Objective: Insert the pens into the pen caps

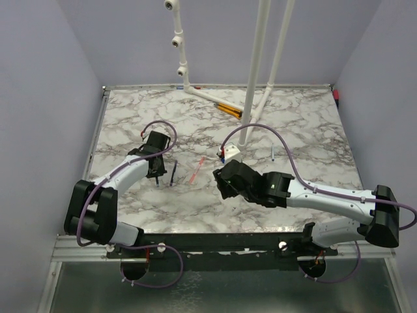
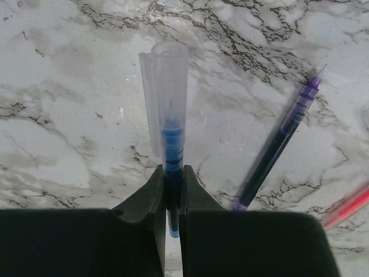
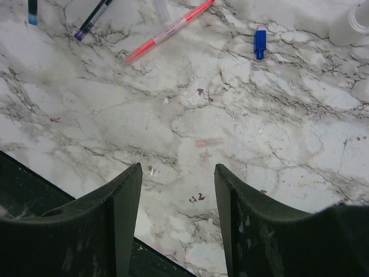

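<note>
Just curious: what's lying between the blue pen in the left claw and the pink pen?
A dark, purple-tipped pen, shown in the left wrist and top views.

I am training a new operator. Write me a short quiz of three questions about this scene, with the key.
1. True or false: the right claw is open above the table.
2. Which pen does the left claw grip? A blue, B pink-red, C black.
3. In the right wrist view, what small thing lies right of the pink-red pen?
Key: 1 true; 2 A, the blue pen; 3 a blue cap.
</note>
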`<state>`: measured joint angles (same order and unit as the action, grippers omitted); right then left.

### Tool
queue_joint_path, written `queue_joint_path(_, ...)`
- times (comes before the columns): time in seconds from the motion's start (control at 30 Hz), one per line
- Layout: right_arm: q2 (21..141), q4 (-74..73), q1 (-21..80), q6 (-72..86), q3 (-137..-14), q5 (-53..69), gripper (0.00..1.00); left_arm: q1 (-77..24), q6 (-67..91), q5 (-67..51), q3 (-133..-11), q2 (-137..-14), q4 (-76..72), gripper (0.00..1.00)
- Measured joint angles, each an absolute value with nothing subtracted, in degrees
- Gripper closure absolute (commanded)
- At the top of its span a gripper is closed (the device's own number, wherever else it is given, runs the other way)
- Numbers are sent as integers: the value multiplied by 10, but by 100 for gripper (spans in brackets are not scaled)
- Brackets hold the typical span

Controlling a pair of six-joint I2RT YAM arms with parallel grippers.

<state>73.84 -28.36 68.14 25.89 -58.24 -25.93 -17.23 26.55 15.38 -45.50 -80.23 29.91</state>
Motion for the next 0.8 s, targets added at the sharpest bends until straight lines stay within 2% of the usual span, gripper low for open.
queue_joint_path(0.3, 738, -275, 681, 259, -566, -251, 42, -172, 265, 154, -455, -845, 301, 91)
queue_joint_path(0.53, 736, -270, 681, 256, -566, -250, 41, -172, 266, 154, -455, -852, 304, 76)
queue_joint_path(0.8, 727, -271, 681, 255, -565, -250, 40, -172, 266, 155, -455, -846, 311, 66)
